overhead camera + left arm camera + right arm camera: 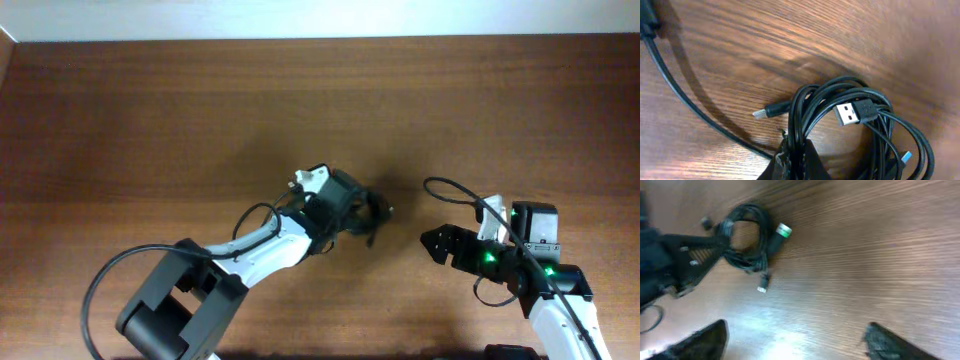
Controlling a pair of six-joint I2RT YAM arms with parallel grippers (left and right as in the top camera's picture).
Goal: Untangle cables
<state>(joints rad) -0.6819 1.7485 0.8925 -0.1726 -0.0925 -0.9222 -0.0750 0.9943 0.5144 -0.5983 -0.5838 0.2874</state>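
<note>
from overhead, the left gripper (366,212) sits near the middle of the wooden table (150,100), pinched shut on the cable bundle (377,219), a small dark knot of thin wires; holding one side looks meant to anchor it so the other arm can pull a strand free. the right gripper (436,243) is moving just to the right, apart from the bundle, tips aimed toward it

in the left wrist view the bundle fills the lower right, black loops coiled on the wood, and the fingertips (790,159) clamp a few strands at the coil's lower edge. a usb-a plug (852,113) lies across the loops, a smaller plug (764,113) pokes out to the left, and a blue-tipped plug (906,158) shows at lower right; these loose ends are likely the ones to draw out first. a loose cable of the bundle runs down the left side

the right wrist view shows the coil at upper left in the left gripper's hold, a green-tipped plug (783,230) on its right side and a loose plug end (761,287) trailing below. the right gripper's own fingers (705,339) stand wide apart at the bottom, holding nothing, apparently lined up to reach a free end
</note>
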